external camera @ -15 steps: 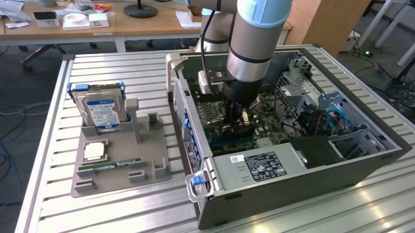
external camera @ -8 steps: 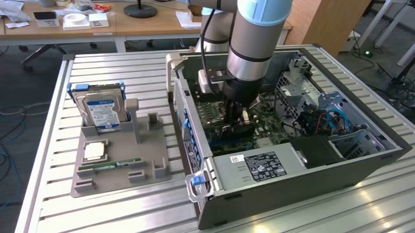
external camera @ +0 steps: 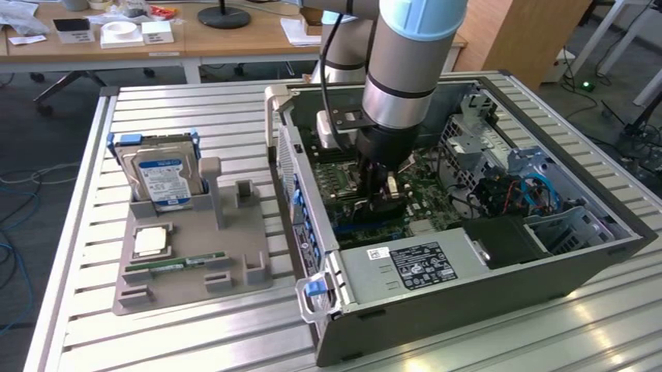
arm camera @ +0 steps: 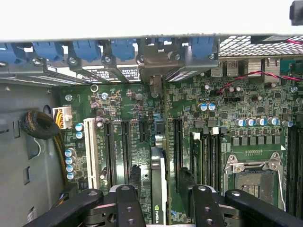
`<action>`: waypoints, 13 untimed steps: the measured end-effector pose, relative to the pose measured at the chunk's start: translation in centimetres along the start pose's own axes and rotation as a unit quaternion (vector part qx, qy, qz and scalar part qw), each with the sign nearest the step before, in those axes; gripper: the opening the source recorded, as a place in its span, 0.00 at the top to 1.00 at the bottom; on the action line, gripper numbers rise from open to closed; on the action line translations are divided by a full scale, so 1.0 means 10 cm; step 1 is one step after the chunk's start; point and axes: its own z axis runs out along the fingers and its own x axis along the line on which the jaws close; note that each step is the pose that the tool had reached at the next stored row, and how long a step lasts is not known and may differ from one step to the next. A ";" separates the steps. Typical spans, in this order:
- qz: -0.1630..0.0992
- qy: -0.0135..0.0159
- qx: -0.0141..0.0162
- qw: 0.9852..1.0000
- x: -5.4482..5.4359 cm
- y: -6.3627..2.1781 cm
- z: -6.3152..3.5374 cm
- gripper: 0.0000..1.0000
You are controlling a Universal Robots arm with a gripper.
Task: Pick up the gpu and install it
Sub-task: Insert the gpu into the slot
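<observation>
Black jointed fingers (arm camera: 127, 204) of the claw (arm camera: 159, 182) stood part open around the gpu (arm camera: 158, 203), a thin dark expansion card seen edge-on, one pad clear of each flat face. The card stood on its own inside the open grey metal computer case (external camera: 497, 283), on the green motherboard (arm camera: 236, 104) and in line with the long black expansion slots (arm camera: 125, 142); I could not tell whether its lower edge was fully in one.

On the exterior view's left of the case, on the slatted aluminium desk (external camera: 207, 341), sat a grey moulded parts tray (external camera: 181, 291). It carried an upright boxy hard drive with a blue-white label (external camera: 163, 182) and a slim green RAM stick (external camera: 174, 266) lying flat. The arm reached down into the middle of the case.

By my judgement the card would handle as light and stiff, but fragile: exposed components, a thin board that dislikes twisting, and edge contacts best left untouched. A hold on the flat faces near the top edge, away from the contacts and roughly mid-length, looked the safest, though the claw did not have hold of it.
</observation>
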 end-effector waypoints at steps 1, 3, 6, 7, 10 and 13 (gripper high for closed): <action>0.000 0.000 0.000 1.000 0.00 -0.001 0.000 0.55; 0.000 0.000 0.000 1.000 0.00 0.000 0.002 0.55; 0.000 0.000 0.000 1.000 0.00 0.000 0.010 0.55; 0.000 0.000 0.000 1.000 0.00 0.000 0.010 0.55; 0.000 0.000 0.000 1.000 0.00 0.000 0.011 0.55; 0.000 0.000 0.000 1.000 0.00 0.000 0.011 0.55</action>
